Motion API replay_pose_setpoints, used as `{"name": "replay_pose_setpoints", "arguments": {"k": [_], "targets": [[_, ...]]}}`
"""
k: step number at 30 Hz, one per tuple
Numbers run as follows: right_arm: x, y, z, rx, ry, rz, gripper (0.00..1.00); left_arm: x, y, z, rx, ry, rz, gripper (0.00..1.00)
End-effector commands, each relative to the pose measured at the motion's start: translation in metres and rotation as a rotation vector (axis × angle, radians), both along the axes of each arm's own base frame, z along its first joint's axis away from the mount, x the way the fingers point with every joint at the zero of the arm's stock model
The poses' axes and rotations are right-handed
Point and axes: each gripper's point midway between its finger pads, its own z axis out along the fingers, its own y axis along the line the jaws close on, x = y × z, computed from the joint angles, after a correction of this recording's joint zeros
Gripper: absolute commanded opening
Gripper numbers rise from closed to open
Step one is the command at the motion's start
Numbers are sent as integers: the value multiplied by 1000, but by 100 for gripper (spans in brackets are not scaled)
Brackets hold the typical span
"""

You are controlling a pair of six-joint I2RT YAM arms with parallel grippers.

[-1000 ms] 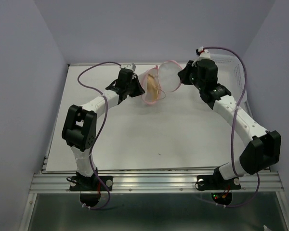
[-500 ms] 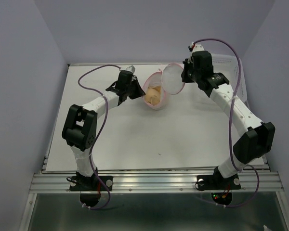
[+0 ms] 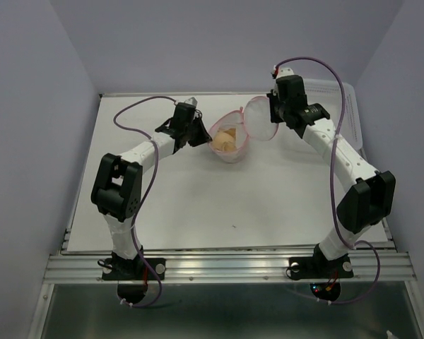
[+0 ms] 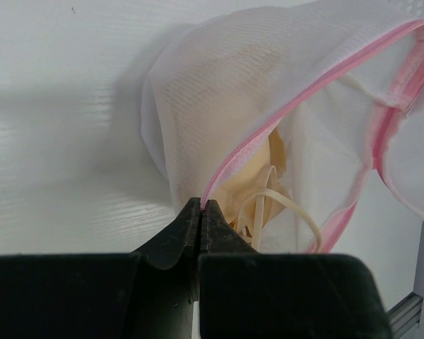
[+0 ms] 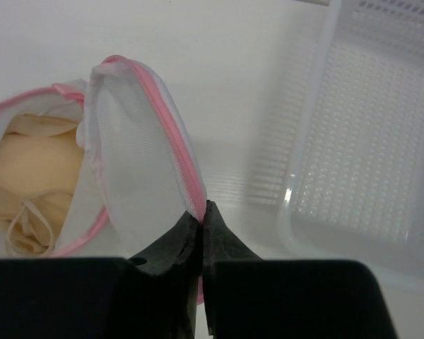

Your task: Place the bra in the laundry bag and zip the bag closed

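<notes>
both end effectors [image 4: 201, 205] [image 5: 201, 212] pinch the laundry bag [image 4: 212, 99], its flap [image 3: 258, 120] now closer (bra [image 5: 35, 162] inside).

The left gripper [image 4: 201, 206] sits at bottom centre, its black fingers [image 4: 171, 244] pinched together on the pink edge of the mesh laundry bag [image 4: 219, 92]; the bag fills the upper right; inside it lies the peach bra [image 4: 249, 185], its pale strap [image 4: 286, 201] looping out; the white surface [image 4: 63, 106] spreads left.

Probably a robot lab, left arm [image 3: 145, 152], right arm [image 3: 343, 159], aluminium rail [image 3: 226, 267], white table [image 3: 198, 201], lilac walls [image 3: 219, 42]
</notes>
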Motion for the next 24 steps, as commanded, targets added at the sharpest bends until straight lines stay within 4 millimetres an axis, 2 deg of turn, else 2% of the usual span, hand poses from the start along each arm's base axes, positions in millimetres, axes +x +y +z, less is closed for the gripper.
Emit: {"name": "replay_pose_setpoints", "arguments": {"k": [1, 5, 6, 12, 13, 17, 18, 23, 24], "targets": [[13, -5, 47, -116, -151, 75, 6, 15, -12, 40, -55, -85, -8, 0], [17, 3, 53, -196, -168, 134, 6, 18, -19, 46, -71, -93, -19, 0], [17, 7, 56, -205, -178, 145, 6, 18, -21, 42, -70, -84, -26, 0], [6, 46, 66, -256, -228, 262, 8, 19, -33, 35, -96, -60, -31, 0], [0, 59, 62, -276, -223, 290, 8, 19, -35, 35, -103, -64, -33, 0], [-9, 80, 46, -379, -204, 319, 11, 20, -39, 34, -124, -63, -32, 0], [-13, 92, 44, -383, -205, 324, 11, 17, -39, 30, -122, -54, -33, 0], [-12, 114, 31, -418, -192, 289, 13, 13, -39, 26, -151, -43, -23, 0], [-14, 123, 30, -393, -193, 296, 16, 12, -40, 25, -161, -43, -22, 0]]}}
